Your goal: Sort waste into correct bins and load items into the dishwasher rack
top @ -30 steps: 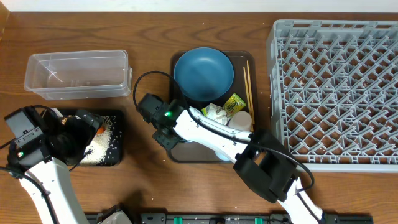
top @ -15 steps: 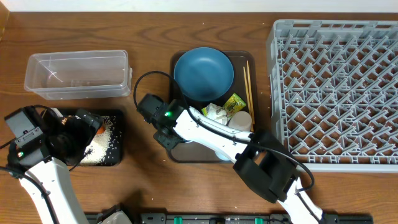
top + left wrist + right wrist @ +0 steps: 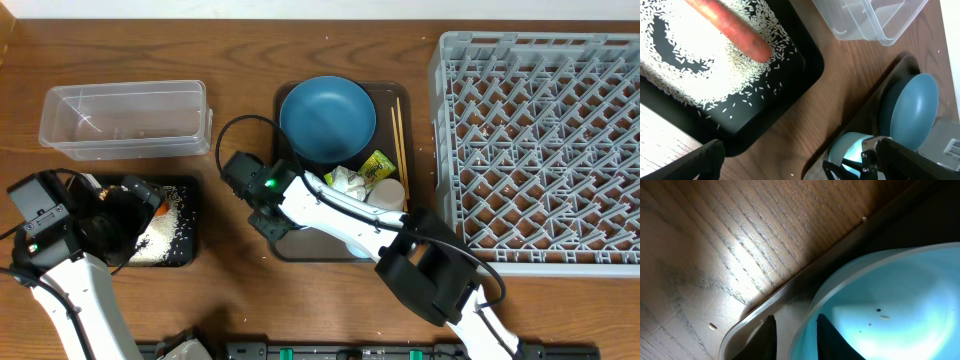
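My right gripper (image 3: 795, 340) is at the near left corner of the brown serving tray (image 3: 283, 110). It is open around the rim of the pale blue bowl (image 3: 890, 305), one finger inside and one outside. In the overhead view the arm hides most of that bowl. My left gripper (image 3: 800, 162) hangs open and empty over the black tray (image 3: 790, 80), which holds an orange carrot (image 3: 730, 30) and white rice grains (image 3: 690, 65). The dark blue bowl (image 3: 328, 120), crumpled paper (image 3: 345, 180), snack wrapper (image 3: 378, 165), whitish cup (image 3: 388, 193) and chopsticks (image 3: 400, 140) lie on the brown tray.
The clear tub (image 3: 125, 120) stands behind the black tray (image 3: 185, 245) at the far left. The grey dishwasher rack (image 3: 540, 140) fills the right side, close to the brown tray's right edge. A stray rice grain (image 3: 713, 326) lies on the wooden table.
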Motion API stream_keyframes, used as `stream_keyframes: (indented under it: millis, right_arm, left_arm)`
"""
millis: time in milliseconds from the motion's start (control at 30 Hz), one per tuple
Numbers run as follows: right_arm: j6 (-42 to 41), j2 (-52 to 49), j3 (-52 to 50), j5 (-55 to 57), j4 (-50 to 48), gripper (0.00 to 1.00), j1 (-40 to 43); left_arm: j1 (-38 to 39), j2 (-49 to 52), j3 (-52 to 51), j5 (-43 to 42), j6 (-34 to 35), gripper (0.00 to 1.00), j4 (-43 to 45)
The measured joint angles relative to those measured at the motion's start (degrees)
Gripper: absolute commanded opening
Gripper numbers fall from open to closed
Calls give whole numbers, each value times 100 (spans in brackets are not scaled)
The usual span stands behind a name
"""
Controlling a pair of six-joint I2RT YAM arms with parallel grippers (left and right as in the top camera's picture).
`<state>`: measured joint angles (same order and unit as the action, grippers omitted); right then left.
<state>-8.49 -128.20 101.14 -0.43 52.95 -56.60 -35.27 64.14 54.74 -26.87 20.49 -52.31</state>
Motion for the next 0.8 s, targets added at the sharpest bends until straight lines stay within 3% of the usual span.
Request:
stream_keyframes:
  millis: [333, 700, 733, 800]
  right_arm:
    - [-20, 227, 0, 7, 55, 2, 11]
    - [-48, 345, 4, 7, 107, 1, 11]
    - [-48, 345, 4, 7, 120, 2, 11]
    - [-81, 345, 4, 4, 122, 27, 11]
  left_arm:
    - [0, 0, 0, 0, 0, 98, 0]
    - [0, 0, 0, 0, 0, 98, 0]
    - [0, 0, 0, 0, 0, 98, 0]
    - [0, 0, 0, 0, 0, 98, 0]
